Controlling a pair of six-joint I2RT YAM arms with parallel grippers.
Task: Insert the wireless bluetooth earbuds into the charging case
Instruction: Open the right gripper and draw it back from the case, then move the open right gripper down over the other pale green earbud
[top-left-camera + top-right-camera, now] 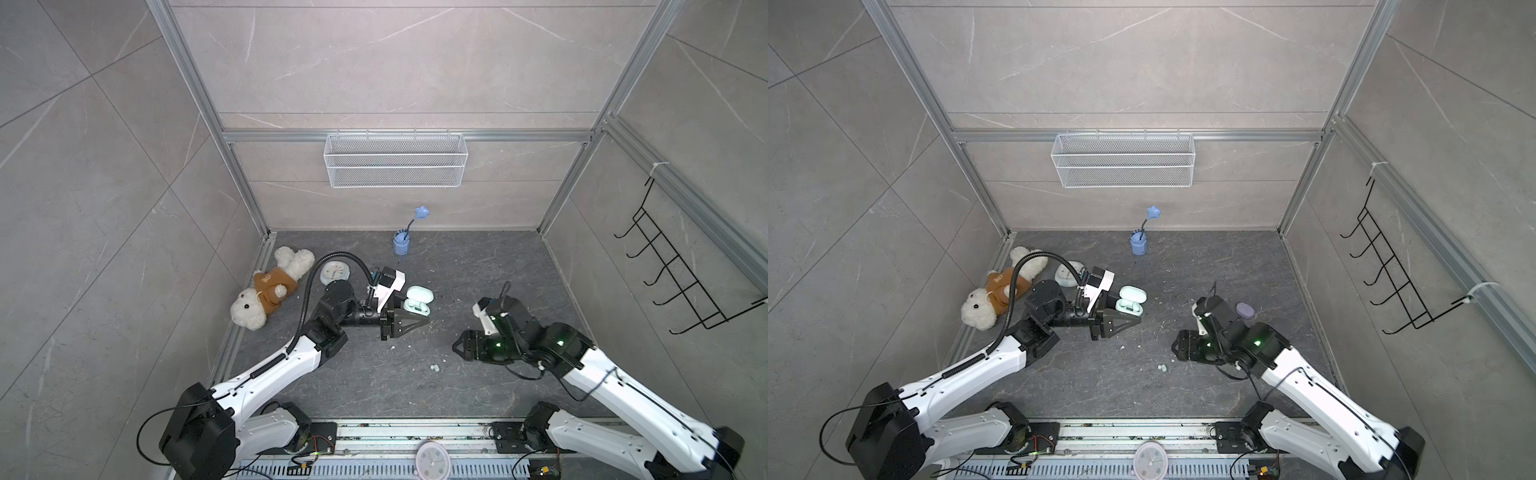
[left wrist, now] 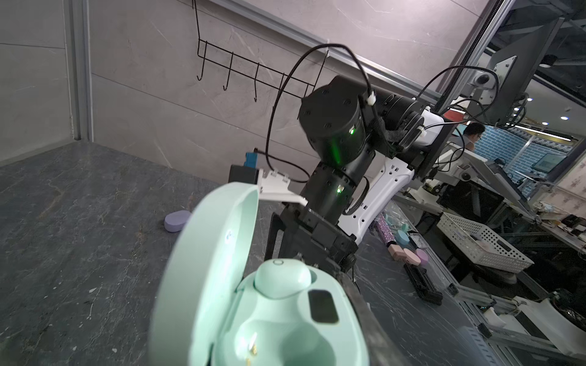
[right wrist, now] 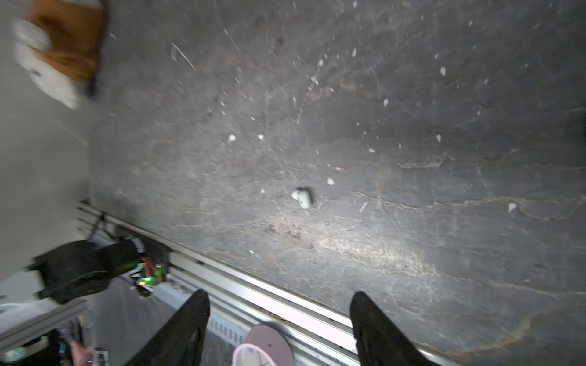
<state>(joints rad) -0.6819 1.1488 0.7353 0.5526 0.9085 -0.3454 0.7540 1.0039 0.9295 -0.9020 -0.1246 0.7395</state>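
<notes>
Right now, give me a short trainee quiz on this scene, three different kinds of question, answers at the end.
1. True or false: the right hand is open and empty.
2. How many earbuds sit in the open mint charging case?
3. Where does the loose mint earbud lie? A, in the wire basket. B, on the dark tabletop between the arms. C, on the plush dog.
Key: 1 true. 2 one, the seated earbud; the second slot is empty. 3 B.

Soft, even light with faint shadows fills both top views. The right wrist view is motion-blurred, worst around the plush dog (image 3: pixel 57 54).
</notes>
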